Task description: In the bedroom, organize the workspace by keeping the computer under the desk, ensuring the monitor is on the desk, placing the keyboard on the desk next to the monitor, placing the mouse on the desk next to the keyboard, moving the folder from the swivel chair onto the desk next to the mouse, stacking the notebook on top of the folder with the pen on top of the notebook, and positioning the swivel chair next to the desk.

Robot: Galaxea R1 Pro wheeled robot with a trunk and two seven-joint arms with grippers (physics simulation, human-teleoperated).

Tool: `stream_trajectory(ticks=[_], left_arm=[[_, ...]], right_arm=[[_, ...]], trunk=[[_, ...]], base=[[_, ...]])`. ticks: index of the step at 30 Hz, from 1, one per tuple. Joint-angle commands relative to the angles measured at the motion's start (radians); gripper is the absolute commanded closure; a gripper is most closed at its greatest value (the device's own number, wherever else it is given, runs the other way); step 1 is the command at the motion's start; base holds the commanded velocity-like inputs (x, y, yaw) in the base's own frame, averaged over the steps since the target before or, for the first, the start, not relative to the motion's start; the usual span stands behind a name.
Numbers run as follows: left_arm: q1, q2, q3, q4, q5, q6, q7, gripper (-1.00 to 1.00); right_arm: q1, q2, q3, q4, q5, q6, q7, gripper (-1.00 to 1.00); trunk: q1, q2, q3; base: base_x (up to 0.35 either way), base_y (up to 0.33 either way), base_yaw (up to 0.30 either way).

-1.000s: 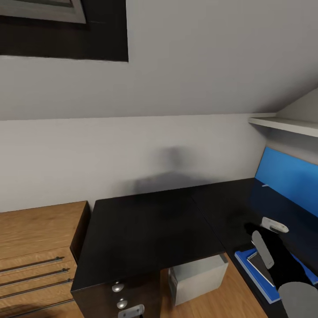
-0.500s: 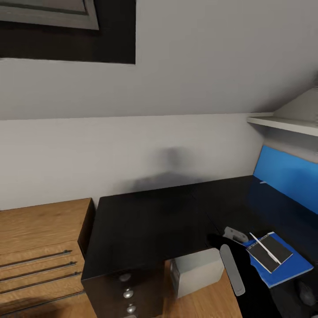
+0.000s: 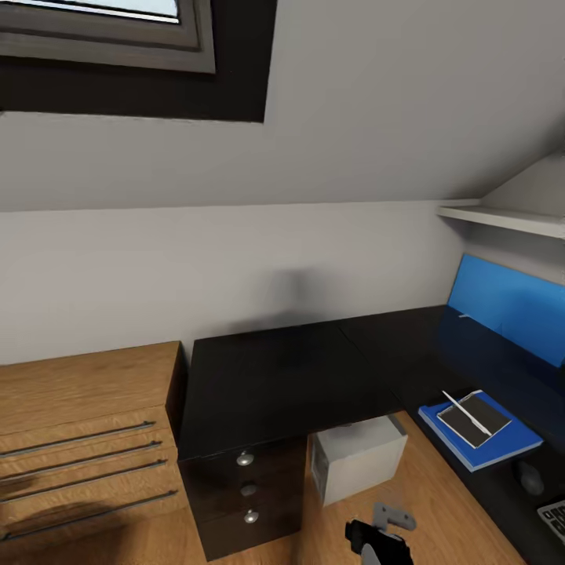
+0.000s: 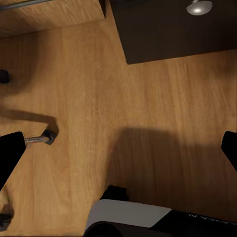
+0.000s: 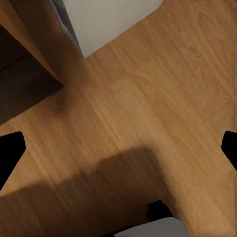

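The L-shaped bench (image 3: 282, 377) fills the middle of the head view, its glossy black top running along the grey wall and turning down the right side beneath a blue wall panel (image 3: 510, 302) and a white shelf (image 3: 502, 218). A light wooden low shelving unit (image 3: 78, 439) stands just beside the bench's left end, touching or nearly so. Under the left part of the top sits the dark brown drawer unit (image 3: 243, 498) with three round silver knobs; one knob (image 4: 199, 6) also shows in the left wrist view above bare wooden floor (image 4: 123, 98).

The computer (image 3: 359, 459), a pale boxy tower, stands on the floor under the bench, just right of the drawer unit; its corner (image 5: 108, 19) shows in the right wrist view.

On the right arm of the bench lies the blue folder (image 3: 480, 435). The notebook (image 3: 474, 416) lies on top of it, showing a dark cover here, and the thin white pen (image 3: 466, 412) lies slantwise across the notebook. Near the folder, toward the picture's lower right, sits the mouse (image 3: 530, 476), and a corner of the keyboard (image 3: 554, 516) shows at the edge.

A chrome leg with a black caster (image 4: 43, 138) of the swivel chair stands on the floor in the left wrist view.

The left fingers (image 4: 10, 153) are spread wide over bare floor, holding nothing. The right fingers (image 5: 10, 148) are likewise spread wide and hold nothing.
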Motion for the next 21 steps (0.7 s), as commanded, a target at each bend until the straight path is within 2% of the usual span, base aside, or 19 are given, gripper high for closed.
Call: stream_trajectory(ticks=[1,6,9,10,14,15,16,19,20,21], left_arm=[[-0.001,0.001,-0.002,0.006,0.011,-0.007,0.006,-1.0],[-0.001,0.001,0.043,0.036,0.011,-0.007,0.005,-1.0],[-0.001,0.002,0.052,0.039,0.011,-0.006,0.004,-1.0],[-0.001,0.002,0.059,0.044,0.011,-0.006,0.004,-1.0],[0.0,0.003,0.061,0.055,0.011,-0.007,0.004,-1.0],[0.0,0.007,0.062,0.063,0.011,-0.021,0.004,-1.0],[0.0,0.008,0.063,0.063,0.011,-0.03,0.004,-1.0],[0.0,0.008,0.072,0.063,0.011,-0.1,0.004,-1.0],[0.0,0.008,0.075,0.063,0.011,-0.127,0.004,-1.0],[0.0,0.008,0.075,0.064,0.012,-0.133,0.004,-1.0]], right_arm=[[-0.001,-0.001,0.013,0.026,-0.001,-0.038,-0.009,-1.0],[-0.001,-0.002,0.058,0.18,0.054,-0.184,-0.008,-1.0],[-0.001,-0.002,0.067,0.255,0.073,-0.266,-0.008,-1.0],[-0.001,-0.002,0.072,0.37,0.114,-0.405,0.058,-1.0],[-0.001,-0.005,0.072,0.397,0.13,-0.439,0.105,-1.0],[-0.001,-0.003,0.077,0.42,0.137,-0.488,0.128,-1.0],[-0.001,-0.003,0.077,0.425,0.137,-0.495,0.129,-1.0],[-0.001,-0.001,0.076,0.456,0.136,-0.542,0.131,-1.0],[-0.001,-0.001,0.076,0.478,0.135,-0.578,0.133,-1.0],[-0.001,-0.001,0.075,0.485,0.134,-0.59,0.133,-1.0]], trunk=[[0.0,-0.001,-0.001],[0.0,-0.001,-0.003],[0.0,-0.001,-0.003],[0.0,-0.001,-0.003],[0.0,-0.001,-0.003],[0.0,-0.001,-0.003],[0.0,-0.001,-0.003],[0.0,-0.001,-0.003],[-0.004,0.006,0.0],[-0.008,0.013,0.002]], base=[[-0.155,-0.052,0.0],[-0.065,-0.205,0.0],[-0.035,-0.294,0.0],[-0.195,-0.252,0.0],[-0.206,-0.237,0.0],[-0.136,-0.075,0.105],[-0.109,-0.06,0.139],[-0.056,-0.031,0.207],[-0.018,-0.01,0.247],[-0.015,-0.008,0.249]])
